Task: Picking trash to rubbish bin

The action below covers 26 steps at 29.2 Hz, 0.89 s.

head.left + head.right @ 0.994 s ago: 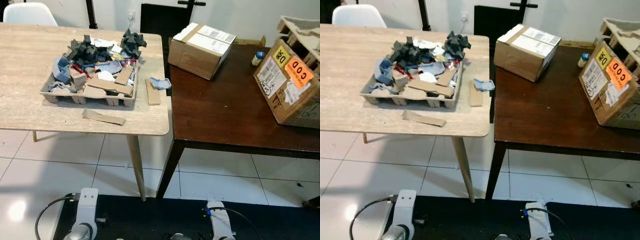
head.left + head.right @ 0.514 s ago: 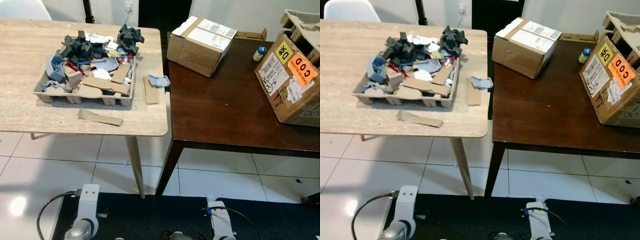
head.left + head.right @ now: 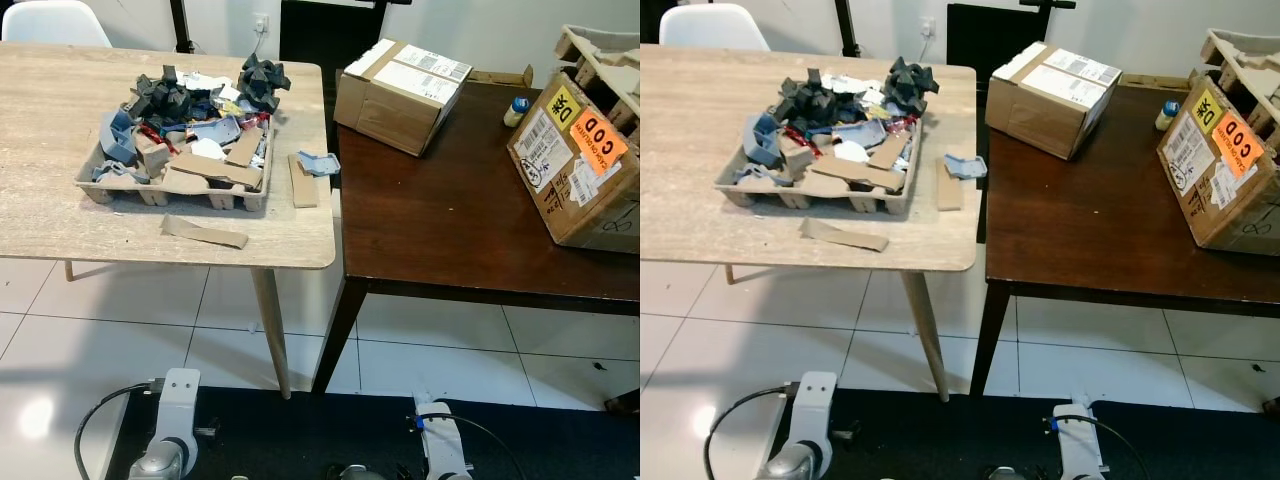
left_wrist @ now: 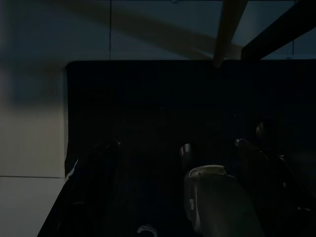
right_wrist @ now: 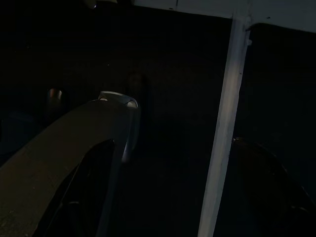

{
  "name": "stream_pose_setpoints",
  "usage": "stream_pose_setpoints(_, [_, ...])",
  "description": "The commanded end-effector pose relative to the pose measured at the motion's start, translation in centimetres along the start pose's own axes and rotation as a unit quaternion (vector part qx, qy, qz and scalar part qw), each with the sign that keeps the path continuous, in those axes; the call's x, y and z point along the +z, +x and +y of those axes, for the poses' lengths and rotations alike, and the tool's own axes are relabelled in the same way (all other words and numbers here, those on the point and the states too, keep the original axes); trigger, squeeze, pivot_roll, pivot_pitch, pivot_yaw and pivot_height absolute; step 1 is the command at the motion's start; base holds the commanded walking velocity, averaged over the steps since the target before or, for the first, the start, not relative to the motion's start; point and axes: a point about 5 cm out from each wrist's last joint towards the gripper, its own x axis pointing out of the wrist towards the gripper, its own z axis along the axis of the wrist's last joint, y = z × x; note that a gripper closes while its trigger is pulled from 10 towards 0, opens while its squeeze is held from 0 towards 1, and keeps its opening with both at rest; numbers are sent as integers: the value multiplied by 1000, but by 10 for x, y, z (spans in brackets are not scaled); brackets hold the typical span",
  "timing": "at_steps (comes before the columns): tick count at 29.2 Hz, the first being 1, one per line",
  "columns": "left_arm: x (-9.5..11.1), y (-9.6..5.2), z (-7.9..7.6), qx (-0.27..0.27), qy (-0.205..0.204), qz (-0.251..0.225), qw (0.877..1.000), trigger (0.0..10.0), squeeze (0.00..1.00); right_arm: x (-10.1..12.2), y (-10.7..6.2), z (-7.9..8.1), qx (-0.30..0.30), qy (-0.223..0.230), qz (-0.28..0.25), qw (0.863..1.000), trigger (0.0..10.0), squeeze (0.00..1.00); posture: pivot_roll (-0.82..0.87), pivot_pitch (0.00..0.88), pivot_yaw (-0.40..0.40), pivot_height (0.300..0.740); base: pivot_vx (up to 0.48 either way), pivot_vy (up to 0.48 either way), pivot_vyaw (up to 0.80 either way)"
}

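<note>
A cardboard tray (image 3: 170, 192) heaped with trash (image 3: 190, 120), made of dark crumpled pieces, blue scraps and cardboard bits, sits on the light wooden table (image 3: 60, 210). A loose cardboard strip (image 3: 204, 232) lies in front of the tray. Another strip (image 3: 301, 181) and a blue scrap (image 3: 320, 163) lie to its right. Both arms hang idle low down: the left arm (image 3: 172, 430) and the right arm (image 3: 438, 450). In the dark wrist views the left gripper (image 4: 175, 143) and right gripper (image 5: 172, 142) show as faint finger shapes standing apart, holding nothing.
A dark brown table (image 3: 450, 220) adjoins the light one on the right, carrying a taped carton (image 3: 400, 82), a carton with orange COD labels (image 3: 575, 165) and a small bottle (image 3: 517, 110). A white chair (image 3: 55, 22) stands behind. A black mat (image 3: 300, 440) covers the tiled floor at my feet.
The head camera has shifted slightly, so the whole picture has moved. The trash, the tray and both arms stay where they were.
</note>
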Motion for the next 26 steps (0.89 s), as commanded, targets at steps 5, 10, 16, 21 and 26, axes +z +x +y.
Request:
stream_pose_setpoints(5, [-8, -1, -4, -5, 1, 13, 1000, 10000, 0, -11, -2, -3, -6, 13, 18, 1000, 10000, 0, 45, 159, -54, 740, -148, 0, 0])
stream_pose_setpoints(10, [-8, -1, -4, -8, 1, 15, 1000, 10000, 0, -11, -2, -3, -7, 13, 19, 1000, 10000, 0, 44, 160, -54, 740, -254, 0, 0])
stream_pose_setpoints(16, [-10, -2, -5, -8, 1, 16, 1000, 10000, 0, -12, -2, -3, -6, 12, 19, 1000, 10000, 0, 43, 163, -55, 740, -267, 0, 0])
stream_pose_setpoints(21, [-10, -2, -5, -10, 1, 17, 1000, 10000, 0, -12, -3, -3, -6, 11, 19, 1000, 10000, 0, 43, 164, -56, 740, -274, 0, 0])
stream_pose_setpoints(26, [-11, -2, -6, -11, 2, 19, 1000, 10000, 0, -12, -3, -3, -6, 11, 19, 1000, 10000, 0, 41, 165, -56, 740, -274, 0, 0])
